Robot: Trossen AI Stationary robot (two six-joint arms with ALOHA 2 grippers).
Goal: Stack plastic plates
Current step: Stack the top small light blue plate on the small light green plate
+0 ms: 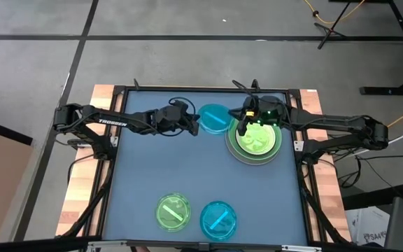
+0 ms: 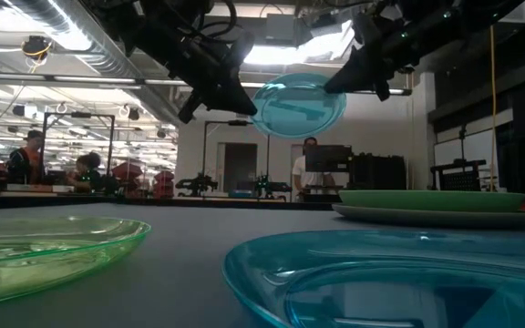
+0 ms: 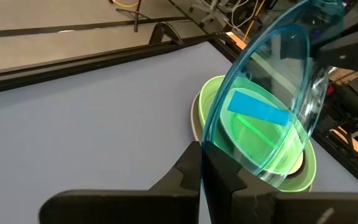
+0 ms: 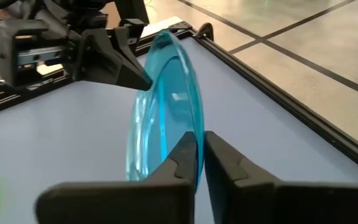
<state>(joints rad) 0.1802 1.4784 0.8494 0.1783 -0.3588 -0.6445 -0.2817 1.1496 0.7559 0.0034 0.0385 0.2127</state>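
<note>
Stacking seems half done: left gripper (image 1: 192, 123) and right gripper (image 1: 242, 129) both pinch an airborne blue plate (image 1: 214, 117) near the one-o'clock stack (image 1: 255, 142); green plate (image 1: 173, 212) and another blue plate (image 1: 218, 218) wait at six.

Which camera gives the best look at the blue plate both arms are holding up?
The low view: the blue plate hangs clear above the table, the left gripper and right gripper at opposite rims. The high view shows it small; each wrist view looks from one rim pinched in closed jaws.
</note>
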